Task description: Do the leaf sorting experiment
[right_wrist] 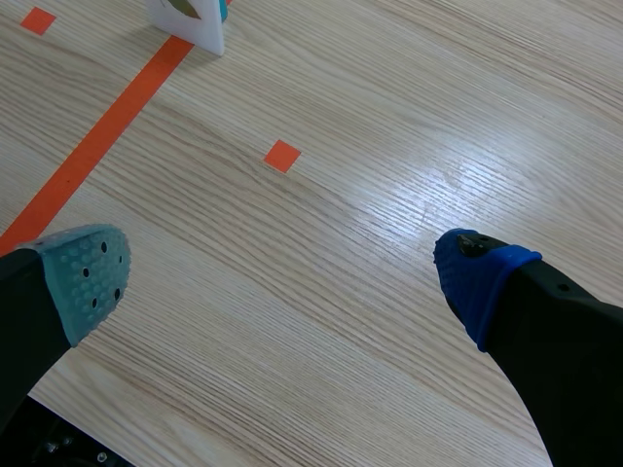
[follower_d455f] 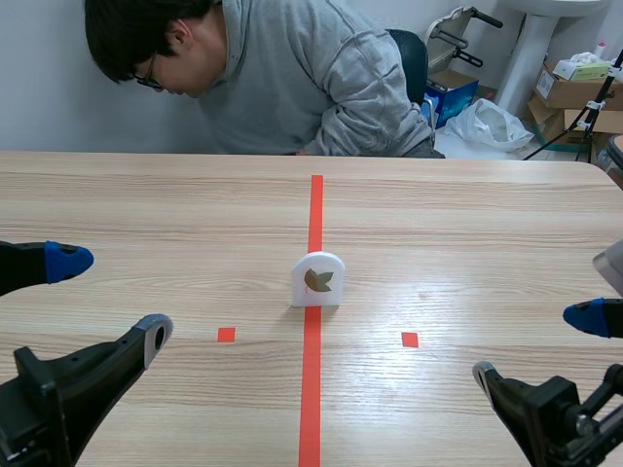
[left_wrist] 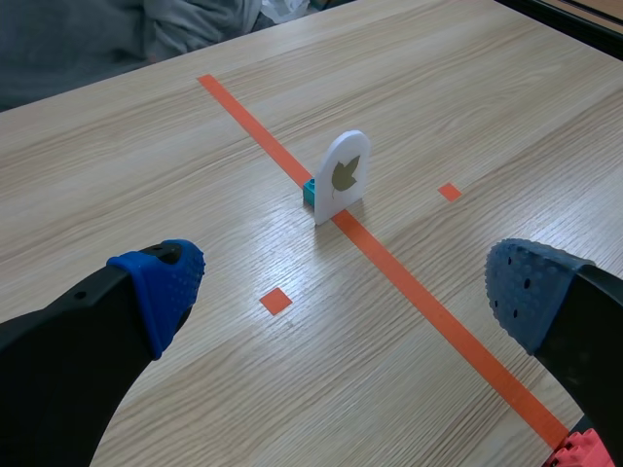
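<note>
While the left gripper (follower_d455f: 112, 299) hangs wide open and empty, the white leaf card (follower_d455f: 318, 279) stands upright on the red centre line (follower_d455f: 311, 389), ahead between both arms. The right gripper (follower_d455f: 535, 345), equally wide and empty, seems no nearer.

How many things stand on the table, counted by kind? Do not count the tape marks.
white leaf card: 1
teal block behind the card: 1
Total: 2
</note>
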Motion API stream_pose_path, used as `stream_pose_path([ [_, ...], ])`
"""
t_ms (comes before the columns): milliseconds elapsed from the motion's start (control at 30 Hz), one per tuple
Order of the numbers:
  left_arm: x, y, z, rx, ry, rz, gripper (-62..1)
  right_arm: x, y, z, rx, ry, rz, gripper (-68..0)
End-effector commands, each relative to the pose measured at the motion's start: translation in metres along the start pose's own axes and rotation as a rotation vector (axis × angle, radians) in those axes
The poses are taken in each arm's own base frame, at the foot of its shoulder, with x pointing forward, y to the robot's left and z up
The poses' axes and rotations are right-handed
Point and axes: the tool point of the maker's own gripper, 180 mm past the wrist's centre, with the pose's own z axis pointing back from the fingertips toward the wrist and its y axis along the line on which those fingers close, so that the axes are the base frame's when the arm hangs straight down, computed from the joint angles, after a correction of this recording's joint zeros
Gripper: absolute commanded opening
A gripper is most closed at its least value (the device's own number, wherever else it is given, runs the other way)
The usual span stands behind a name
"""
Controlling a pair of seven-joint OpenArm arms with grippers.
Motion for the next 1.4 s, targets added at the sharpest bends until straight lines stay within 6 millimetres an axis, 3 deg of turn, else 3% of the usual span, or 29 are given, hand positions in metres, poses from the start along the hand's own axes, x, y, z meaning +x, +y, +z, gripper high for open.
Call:
stream_pose_path([
  [0, 0.007, 0.002, -0.001, 0.006, -0.026, 0.004, 1.3, 0.009, -0.004, 0.001, -0.011, -0.026, 0.013, -2.1],
  [333, 0.000, 0.011, -0.009, 0.017, 0.052, -0.035, 1.3, 0.001, -0.007, 0.001, -0.021, 0.019, 0.046, -2.1],
  [533, 0.000, 0.011, -0.009, 0.016, 0.053, -0.035, 1.3, 0.014, -0.040, -0.009, -0.120, 0.025, 0.182, -2.0],
  [833, -0.002, 0.011, -0.008, 0.016, 0.060, -0.035, 1.3, 0.031, -0.079, -0.054, -0.018, -0.005, 0.239, -2.0],
  [1000, -0.002, 0.011, -0.008, 0.017, 0.061, -0.034, 1.3, 0.039, -0.074, -0.088, 0.095, -0.012, 0.256, -2.0],
  [1367, -0.002, 0.011, -0.008, 0.017, 0.060, -0.034, 1.3, 0.058, -0.016, -0.169, 0.303, 0.002, 0.305, -2.0],
])
